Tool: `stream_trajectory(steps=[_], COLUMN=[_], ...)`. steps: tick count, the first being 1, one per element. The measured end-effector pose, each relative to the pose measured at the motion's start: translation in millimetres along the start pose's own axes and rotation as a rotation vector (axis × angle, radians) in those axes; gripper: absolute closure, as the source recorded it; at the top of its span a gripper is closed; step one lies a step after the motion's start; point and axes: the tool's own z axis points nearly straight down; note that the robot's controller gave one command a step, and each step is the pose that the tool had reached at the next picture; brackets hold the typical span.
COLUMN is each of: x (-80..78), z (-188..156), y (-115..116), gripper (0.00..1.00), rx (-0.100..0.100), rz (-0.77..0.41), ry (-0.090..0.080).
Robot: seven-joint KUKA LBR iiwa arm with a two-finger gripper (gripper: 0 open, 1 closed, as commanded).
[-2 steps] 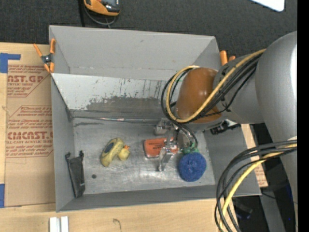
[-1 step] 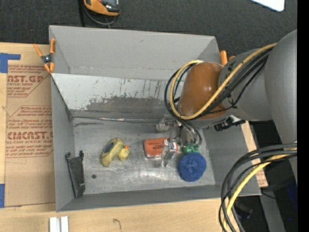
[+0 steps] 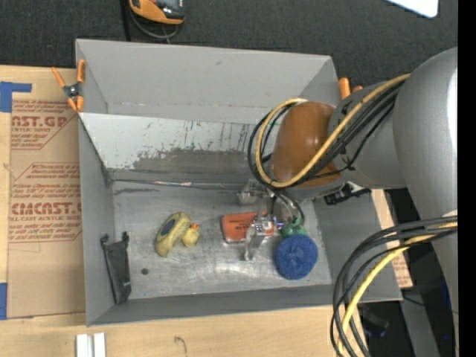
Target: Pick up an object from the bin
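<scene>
A small orange block [image 3: 235,226] lies flat on the bin floor, right of centre and toward the front. The gripper [image 3: 256,238] is down at the block's right edge, touching or nearly touching it; whether it is spread or pressed together cannot be told, and nothing is clearly pinched in it. Just right of the gripper sits a fuzzy blue ball [image 3: 296,256] with a bit of green at its top. Left of the block, apart from it, a yellow toy duck [image 3: 173,234] lies on its side. A black flat piece [image 3: 117,268] leans in the front left corner.

The bin [image 3: 201,80] is grey metal, its floor scuffed shiny and its back wall streaked with dark scratches. Above the gripper, an orange cover [image 3: 301,136] and looping yellow-and-black cables [image 3: 260,143] hang on the grey arm [image 3: 424,125]. The bin stands on a pale wooden table [image 3: 223,337], with dark carpet [image 3: 260,13] beyond.
</scene>
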Motion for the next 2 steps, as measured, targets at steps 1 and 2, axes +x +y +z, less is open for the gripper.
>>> stream_trajectory(steps=[1,2], x=[-0.9,-0.9], z=[-9.6,-9.6], y=[2.4,2.4], gripper=[1.00,1.00], rx=[-0.001,-0.001], rz=[0.099,0.099], ry=[-0.011,-0.011])
